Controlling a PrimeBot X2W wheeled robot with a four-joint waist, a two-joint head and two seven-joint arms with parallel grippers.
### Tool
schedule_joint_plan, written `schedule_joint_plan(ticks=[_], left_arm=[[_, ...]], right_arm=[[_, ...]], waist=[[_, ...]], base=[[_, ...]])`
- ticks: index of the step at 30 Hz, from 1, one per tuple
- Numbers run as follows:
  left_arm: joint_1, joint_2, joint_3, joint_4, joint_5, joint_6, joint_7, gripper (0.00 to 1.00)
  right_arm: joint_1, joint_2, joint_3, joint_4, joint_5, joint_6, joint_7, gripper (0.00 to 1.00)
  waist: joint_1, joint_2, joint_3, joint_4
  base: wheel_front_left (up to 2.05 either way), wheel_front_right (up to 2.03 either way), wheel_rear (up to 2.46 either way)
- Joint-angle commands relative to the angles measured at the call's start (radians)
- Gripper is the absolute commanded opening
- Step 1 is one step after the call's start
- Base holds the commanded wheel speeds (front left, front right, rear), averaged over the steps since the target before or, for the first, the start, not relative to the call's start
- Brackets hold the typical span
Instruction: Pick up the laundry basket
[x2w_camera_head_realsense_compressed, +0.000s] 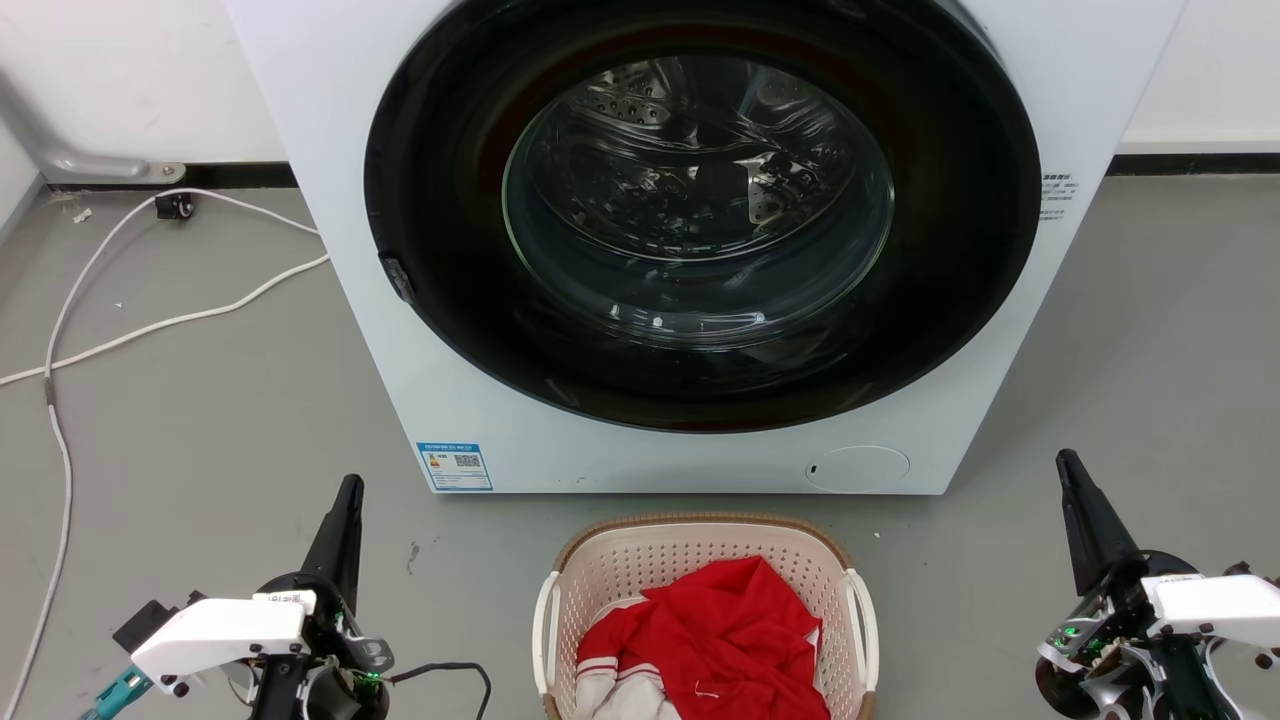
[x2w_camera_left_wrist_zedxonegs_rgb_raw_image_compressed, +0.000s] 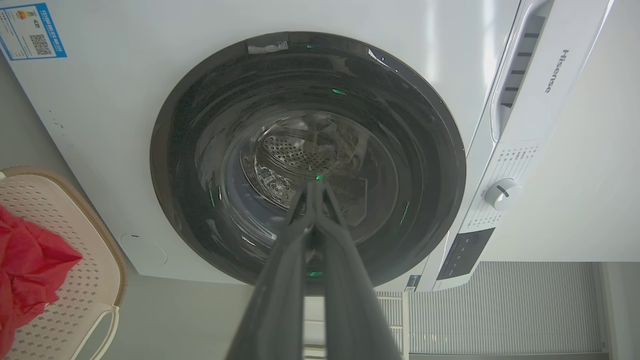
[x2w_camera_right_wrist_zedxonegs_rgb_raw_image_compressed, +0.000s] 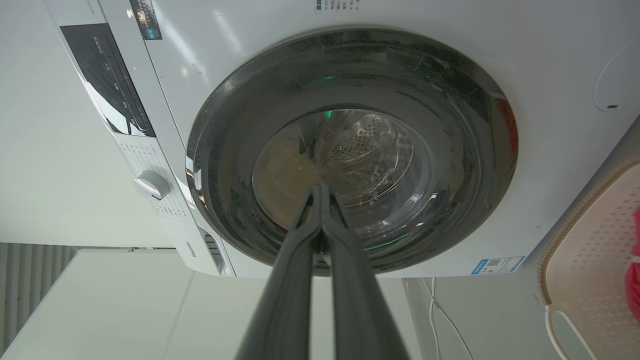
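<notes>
Two closed tools are shown. The left tool (x2w_camera_head_realsense_compressed: 340, 530), its tips pressed together, is seen well apart from the laundry basket (x2w_camera_head_realsense_compressed: 650, 560), which is set on the floor (x2w_camera_head_realsense_compressed: 200, 430) midway before the washing machine (x2w_camera_head_realsense_compressed: 460, 400), one white handle (x2w_camera_head_realsense_compressed: 545, 625) turned to each side. The right tool (x2w_camera_head_realsense_compressed: 1085, 515), likewise closed, is judged equally near.

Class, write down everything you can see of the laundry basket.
The laundry basket is cream perforated plastic, rounded-rectangular, with a brown woven-look rim and a white handle on each side. It stands upright on the grey floor in front of the washing machine, holding a crumpled red-and-white garment. Its near end is out of frame. The left pincer and right pincer flank it without touching.
</notes>
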Motion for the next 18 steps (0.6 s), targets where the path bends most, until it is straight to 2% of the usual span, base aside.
schedule_joint_plan(ticks=[1, 6, 7, 18], left_arm=[[-0.007, -0.001, 0.001, 0.000, 0.004, -0.003, 0.002, 0.00], [-0.007, -0.002, 0.003, 0.001, 0.006, -0.003, 0.003, 0.00], [-0.007, -0.002, 0.003, 0.001, 0.006, -0.003, 0.004, 1.00], [0.014, -0.007, -0.049, -0.016, 0.028, 0.001, -0.043, 1.00]], right_arm=[[-0.014, 0.001, -0.003, 0.001, -0.005, 0.000, 0.001, 0.00], [-0.014, 0.002, -0.004, 0.001, -0.006, 0.000, 0.002, 0.00], [-0.014, 0.003, -0.004, 0.001, -0.006, 0.000, 0.003, 1.00], [0.042, 0.004, 0.020, -0.022, -0.043, 0.000, -0.043, 1.00]], waist=[[0.0000, -0.0001, 0.000, 0.000], [0.0000, -0.0001, 0.000, 0.000], [0.0000, -0.0001, 0.000, 0.000], [0.0001, -0.0001, -0.002, 0.000]], base=[[0.00, 0.00, 0.00], [0.00, 0.00, 0.00], [0.00, 0.00, 0.00], [0.00, 0.00, 0.00]])
